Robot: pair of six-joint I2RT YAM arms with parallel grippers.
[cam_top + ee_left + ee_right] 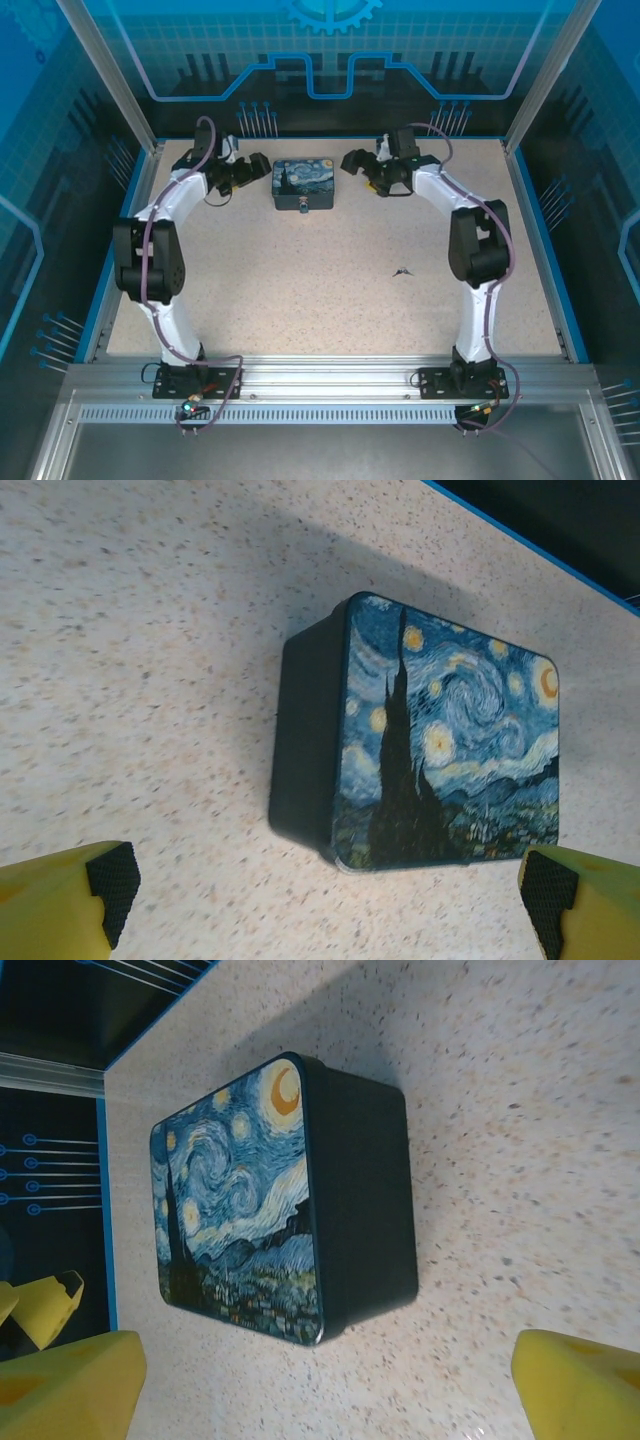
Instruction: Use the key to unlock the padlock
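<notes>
Left end effector (pixel 248 170) sat released, its yellow fingers (pixel 50 910) spread wide and empty. Right end effector (pixel 356 164) was released too, jaws wide, gripping no object. Squarely between the two stood the Starry Night box (pixel 303 184), flat on the speckled worktop (pixel 300 300), near each end effector and touching neither. That box was the one thing standing in the way between them.

From the left wrist, it lay just ahead of the open fingertips, dark side wall turned toward them. From the right wrist, it again lay just ahead, its opposite side wall facing that end effector, and a yellow finger of the left one peeked out beyond it.

The padlock (pixel 302 209) showed as a tiny speck at the box's near face, inward of both end effectors; its shackle was too small to read. The key (pixel 403 271) lay on bare worktop, well apart from the right end effector, back toward that arm's base.
</notes>
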